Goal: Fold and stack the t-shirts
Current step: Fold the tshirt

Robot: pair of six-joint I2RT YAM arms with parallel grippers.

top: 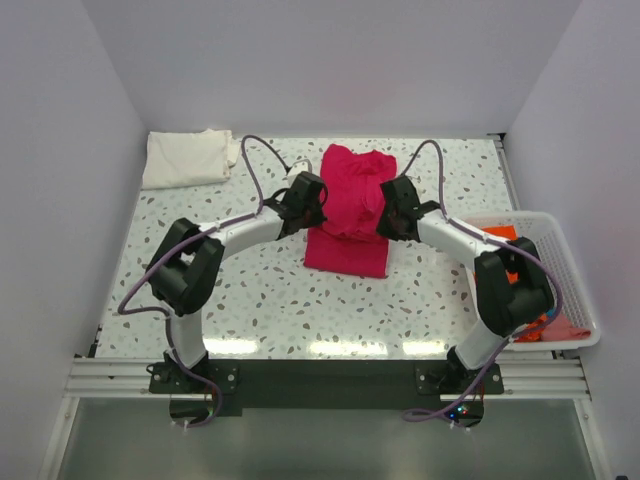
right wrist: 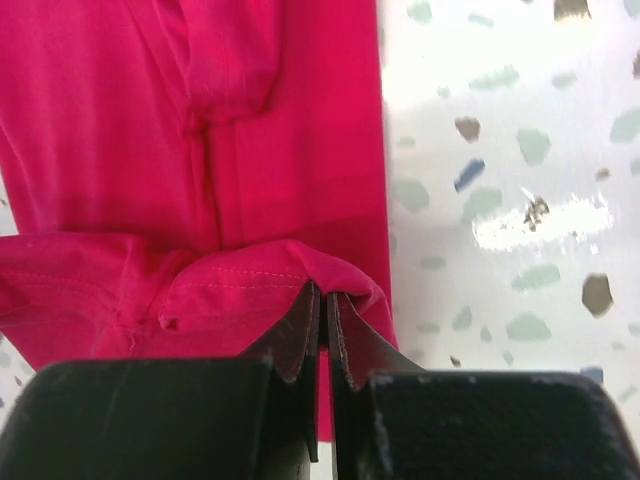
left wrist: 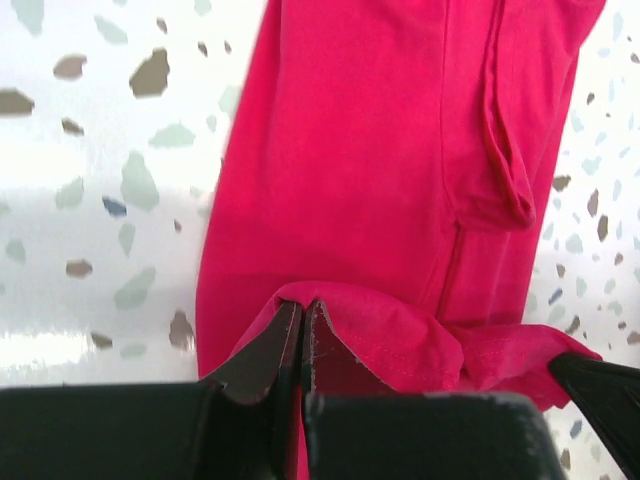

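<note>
Red shirt [top: 347, 250], laid mid-worktop [top: 250, 290], is pinched at a bunched fold on either side: by the left fingers [left wrist: 265, 360] on its left, by the right fingers [right wrist: 295, 340] on its right. Farther off, a cream shirt [top: 185, 158] is seen folded at the far left corner.

From above, the right arm [top: 510, 285] hides much of the basket [top: 578, 275]; the orange cloth [top: 501, 234] and pink cloth [top: 566, 328] in it show only as scraps. Both wrist views cut the red shirt [left wrist: 370, 160] off at the top, and its fold vanishes inside the left gripper [left wrist: 302, 335] and right gripper [right wrist: 323, 325].
</note>
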